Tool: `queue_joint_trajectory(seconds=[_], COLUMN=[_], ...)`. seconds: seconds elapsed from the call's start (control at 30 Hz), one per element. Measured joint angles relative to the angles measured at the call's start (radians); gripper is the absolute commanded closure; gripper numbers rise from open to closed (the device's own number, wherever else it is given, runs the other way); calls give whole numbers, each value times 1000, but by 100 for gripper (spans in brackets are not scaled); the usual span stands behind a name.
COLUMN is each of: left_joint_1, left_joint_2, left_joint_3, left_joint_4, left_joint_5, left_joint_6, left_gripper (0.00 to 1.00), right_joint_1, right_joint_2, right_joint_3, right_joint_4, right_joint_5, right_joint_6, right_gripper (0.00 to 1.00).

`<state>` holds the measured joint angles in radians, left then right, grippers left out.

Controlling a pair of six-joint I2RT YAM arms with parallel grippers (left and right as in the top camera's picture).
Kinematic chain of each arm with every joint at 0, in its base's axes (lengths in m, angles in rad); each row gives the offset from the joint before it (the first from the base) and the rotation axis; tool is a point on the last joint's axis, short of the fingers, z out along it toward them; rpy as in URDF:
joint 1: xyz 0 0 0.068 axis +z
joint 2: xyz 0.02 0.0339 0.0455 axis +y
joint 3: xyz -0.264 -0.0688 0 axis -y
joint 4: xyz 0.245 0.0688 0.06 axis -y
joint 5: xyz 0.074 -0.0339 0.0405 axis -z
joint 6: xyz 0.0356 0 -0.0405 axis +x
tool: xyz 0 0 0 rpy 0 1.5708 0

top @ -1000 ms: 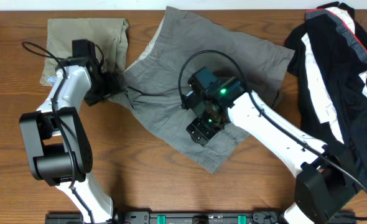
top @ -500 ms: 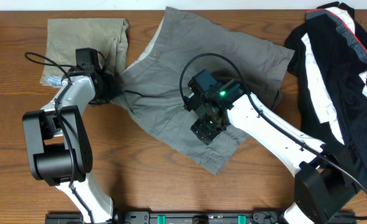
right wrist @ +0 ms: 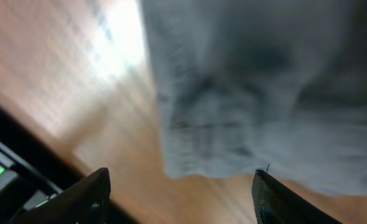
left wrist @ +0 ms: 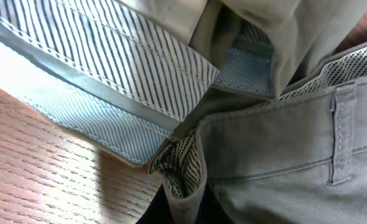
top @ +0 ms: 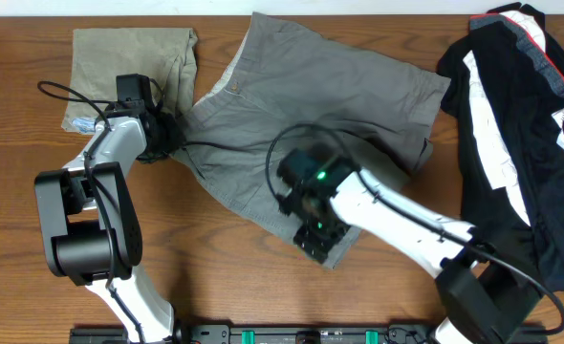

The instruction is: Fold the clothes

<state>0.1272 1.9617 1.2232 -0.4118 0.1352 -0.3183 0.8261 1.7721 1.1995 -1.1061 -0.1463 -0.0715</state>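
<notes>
At 9 o'clock on the grey shorts: left claw newly clamped on waistband; right claw (spread, empty) moved to 6 o'clock hem. Fold isn't ready yet.

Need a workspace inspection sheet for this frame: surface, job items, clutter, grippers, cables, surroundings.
Surface: wooden table, bare wood around the garments.
Job's things: grey shorts spread out mid-table; khaki shorts folded at the far left; black top with white and red stripes heaped at the right.
Clutter: nothing seen.
Grippers: left gripper shut on the grey shorts' waistband edge; right gripper open over their near hem, holding nothing.
Cables: left arm's cable loops above the khaki shorts; right arm's cable arcs above the grey shorts.
Surroundings: black rail along the near edge.
</notes>
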Motion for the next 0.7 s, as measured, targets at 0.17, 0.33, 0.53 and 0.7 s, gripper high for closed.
queue_joint_trajectory(seconds=[0.17, 0.33, 0.53, 0.7], left_joint_1=[0, 0, 0, 0], left_joint_2=[0, 0, 0, 0], left_joint_3=[0, 0, 0, 0], left_joint_4=[0, 0, 1, 1], left_joint_5=[0, 0, 0, 0], left_joint_6=[0, 0, 0, 0], left_gripper=[94, 94, 94, 94], right_joint_1=[35, 35, 32, 13], right_joint_2=[0, 0, -6, -29], right_joint_3=[-56, -145, -212, -255], right_joint_4=[69, 225, 330, 393], right_joint_5=[-7, -9, -3, 31], right_joint_6=[40, 76, 115, 175], right_gripper=[30, 34, 48, 98])
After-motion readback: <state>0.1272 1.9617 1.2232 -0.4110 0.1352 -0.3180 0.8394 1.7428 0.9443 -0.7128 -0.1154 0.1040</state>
